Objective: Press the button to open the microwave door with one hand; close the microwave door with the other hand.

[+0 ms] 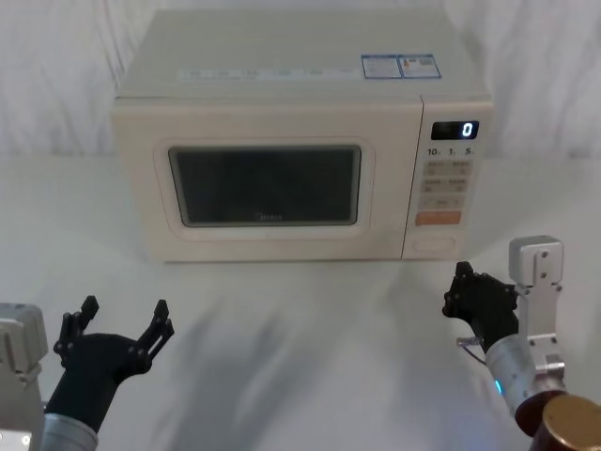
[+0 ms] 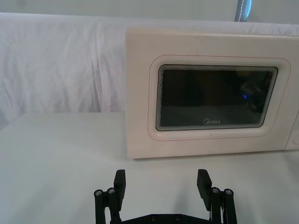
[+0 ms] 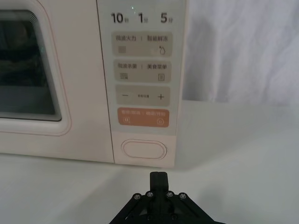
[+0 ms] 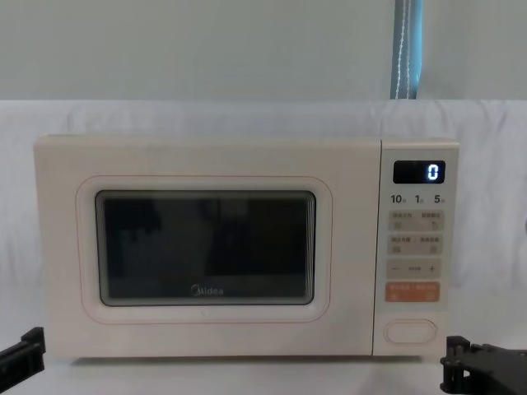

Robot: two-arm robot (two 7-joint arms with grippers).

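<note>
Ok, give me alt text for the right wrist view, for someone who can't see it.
The right claw, fingers together, points at the oval cream button at the bottom of the microwave's control panel, short of touching it. The orange key sits just above that button, and the microwave door beside the panel is shut.

Left arm: low at the near left in the head view, forearm angled forward and slightly inward.
Left end effector [image 1: 120, 325]: black, fingers spread wide apart, tips pointing forward; nothing between them.
Left fingers [image 2: 119, 183]: in the left wrist view, two upright tips stand parallel with a broad gap.
Right arm: low at the near right in the head view, a grey bracket at the wrist, forearm reaching forward.
Right end effector [image 1: 460, 285]: black, fingers pressed together to a single narrow tip, pointing forward; holds nothing.
Right tip [image 3: 158, 178]: in the right wrist view, one closed point, hanging free of any contact.
</note>
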